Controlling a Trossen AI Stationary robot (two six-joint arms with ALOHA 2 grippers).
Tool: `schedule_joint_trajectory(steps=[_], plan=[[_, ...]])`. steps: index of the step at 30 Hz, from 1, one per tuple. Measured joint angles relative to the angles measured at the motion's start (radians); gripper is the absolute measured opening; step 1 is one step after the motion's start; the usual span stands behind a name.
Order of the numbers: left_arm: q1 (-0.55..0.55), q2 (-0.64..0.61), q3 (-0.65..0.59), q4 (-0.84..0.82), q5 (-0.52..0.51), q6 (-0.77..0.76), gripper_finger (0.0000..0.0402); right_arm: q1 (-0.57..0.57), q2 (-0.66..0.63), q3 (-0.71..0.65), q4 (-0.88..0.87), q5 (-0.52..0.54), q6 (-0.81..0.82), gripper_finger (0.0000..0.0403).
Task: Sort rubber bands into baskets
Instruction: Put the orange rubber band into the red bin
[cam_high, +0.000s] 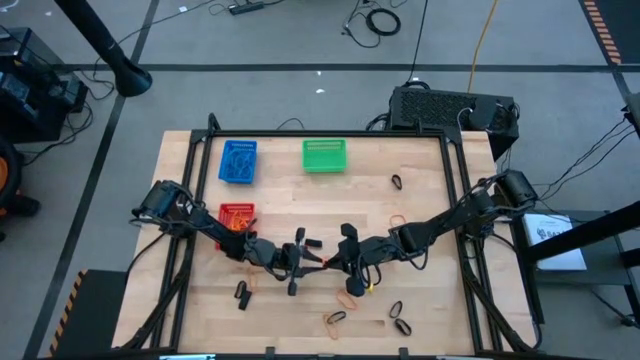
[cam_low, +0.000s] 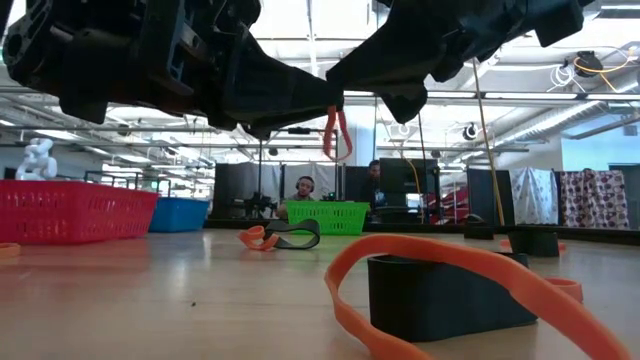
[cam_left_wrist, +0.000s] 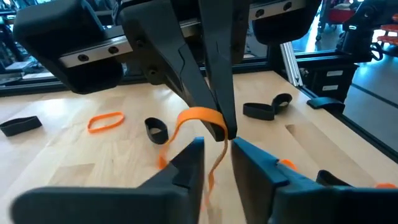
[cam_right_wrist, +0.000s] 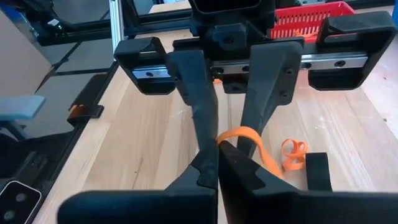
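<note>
My right gripper (cam_right_wrist: 217, 155) is shut on an orange rubber band (cam_left_wrist: 198, 117) above the middle of the table. It also shows in the high view (cam_high: 335, 262). My left gripper (cam_left_wrist: 216, 152) faces it from the table's left, nearly shut. Its two fingers stand on either side of the hanging band, and I cannot tell whether they touch it. The red basket (cam_high: 237, 215) stands behind my left arm. The blue basket (cam_high: 238, 161) and the green basket (cam_high: 325, 155) stand near the far edge. My right gripper pinches the orange band near its top (cam_right_wrist: 239, 134) between its two fingertips. The fingers come about level from the table's right side. The band hangs slack below the fingertips (cam_low: 337, 135), clear of the table.
Loose bands lie around. Black ones (cam_high: 397, 182) (cam_high: 241, 293) (cam_high: 400, 325) and orange ones (cam_high: 398, 218) (cam_high: 335, 318) (cam_high: 347, 298) are on the wood. In the low view an orange band and a black one (cam_low: 440, 290) lie close to the near edge.
</note>
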Motion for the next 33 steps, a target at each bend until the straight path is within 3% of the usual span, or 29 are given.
schedule_joint_trajectory(steps=[6, 10, 15, 20, 27, 33], plan=[[-0.001, 0.000, 0.000, -0.006, -0.019, 0.000, 0.0009, -0.002, 0.000, 0.000, 0.006, 0.001, -0.055, 0.0000], [-0.001, 0.000, 0.000, -0.013, -0.037, 0.000, 0.0006, -0.002, 0.000, 0.000, 0.005, 0.004, -0.075, 0.0012], [0.000, 0.000, 0.000, -0.019, -0.071, 0.001, 0.0004, -0.002, 0.000, 0.000, -0.017, 0.005, -0.081, 0.0055], [0.002, -0.030, 0.000, -0.089, -0.109, 0.001, 0.0003, -0.003, -0.001, 0.001, -0.080, 0.099, -0.092, 0.0105], [0.001, -0.260, 0.001, -0.509, -0.138, -0.079, 0.0002, -0.004, -0.001, 0.000, -0.098, 0.105, -0.103, 0.0154], [0.001, -0.526, 0.063, -1.017, -0.142, -0.222, 0.0001, -0.004, -0.001, 0.000, -0.101, 0.103, -0.123, 0.0164]])
